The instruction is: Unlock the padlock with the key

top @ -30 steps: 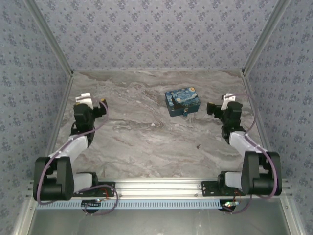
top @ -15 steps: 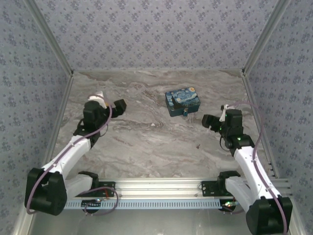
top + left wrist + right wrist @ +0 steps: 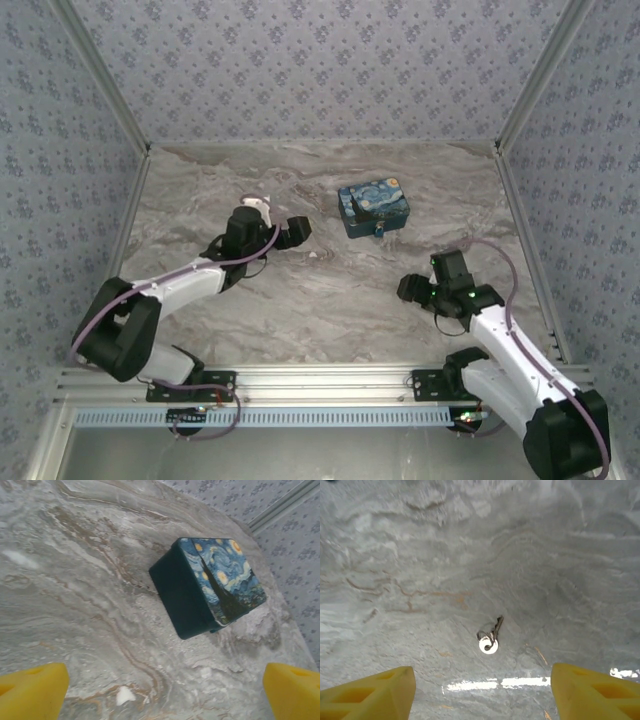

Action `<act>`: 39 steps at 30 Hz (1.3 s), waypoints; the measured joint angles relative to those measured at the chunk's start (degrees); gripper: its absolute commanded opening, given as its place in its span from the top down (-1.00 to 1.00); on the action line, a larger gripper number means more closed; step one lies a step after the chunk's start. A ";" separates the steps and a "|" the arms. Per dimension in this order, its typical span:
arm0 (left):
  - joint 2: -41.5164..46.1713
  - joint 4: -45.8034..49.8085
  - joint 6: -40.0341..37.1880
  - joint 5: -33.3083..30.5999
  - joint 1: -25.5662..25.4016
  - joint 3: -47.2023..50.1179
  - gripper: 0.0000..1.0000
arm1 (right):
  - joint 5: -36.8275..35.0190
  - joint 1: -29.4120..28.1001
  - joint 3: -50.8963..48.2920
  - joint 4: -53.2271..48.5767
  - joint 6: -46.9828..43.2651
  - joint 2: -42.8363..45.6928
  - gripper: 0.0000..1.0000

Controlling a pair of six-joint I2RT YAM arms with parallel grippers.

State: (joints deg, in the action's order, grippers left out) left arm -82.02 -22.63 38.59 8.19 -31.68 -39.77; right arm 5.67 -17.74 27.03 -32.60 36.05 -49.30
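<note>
Found the key (image 3: 491,636) flat on the marble table (image 3: 420,555), straight ahead of the right gripper (image 3: 482,692) and roughly centred between its yellow pads (image 3: 367,692). Lies with its long axis close to up-down in the right wrist view, tipped a little rightward at the far end. Shows a pale round head and a small wire ring at the near end, with the dark blade pointing away. Would likely be pinched across its thin width, not along its length, which is awkward on something lying flat.

Stands partly closed and holds nothing; the left gripper (image 3: 162,695) stands wide open, also empty.

From above, placed the right gripper (image 3: 410,290) low over the near right of the table, well apart from the painted box (image 3: 373,207). Placed the left gripper (image 3: 297,232) to the left of the box, near it but not touching, facing its dark side wall.

Took the padlock (image 3: 379,231) to be the small speck touching the near edge of the box; too tiny to be sure.

Judged the right gripper the nearer one for the key, the left for the box and padlock.
</note>
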 measured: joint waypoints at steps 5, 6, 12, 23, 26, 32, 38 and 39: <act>-2.64 -1.95 2.40 0.15 -0.98 0.00 -0.99 | -2.32 -3.37 0.09 1.55 2.78 -5.62 -0.14; -3.15 -2.14 2.71 0.22 -1.05 0.00 -0.99 | -2.73 -3.87 0.28 1.55 3.08 -6.60 -0.10; -4.66 -3.32 4.00 0.46 -1.36 -0.09 -0.99 | -5.60 -6.56 3.06 1.55 3.61 -13.11 0.07; -4.85 -3.56 4.20 0.68 -1.33 -0.98 -0.99 | -8.79 -8.59 6.78 1.53 3.39 -20.26 0.30; -4.85 -3.54 4.20 0.68 -1.33 -0.98 -0.99 | -9.16 -9.07 7.15 1.55 3.37 -21.38 0.35; -4.85 -3.50 4.20 0.68 -1.36 -1.03 -0.99 | -9.88 -10.01 8.37 1.51 3.37 -23.96 0.40; -4.85 -3.48 4.20 0.66 -1.33 -1.03 -0.99 | -10.67 -10.71 9.16 1.42 3.39 -25.38 0.40; -4.85 -3.45 4.20 0.66 -1.33 -1.03 -0.99 | -10.86 -10.82 9.27 1.38 3.39 -25.64 0.40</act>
State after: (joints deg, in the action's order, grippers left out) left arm -86.87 -26.09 42.78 8.84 -33.01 -40.80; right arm -5.19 -28.56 36.29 -31.22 39.44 -74.94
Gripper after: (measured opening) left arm 0.994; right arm 0.299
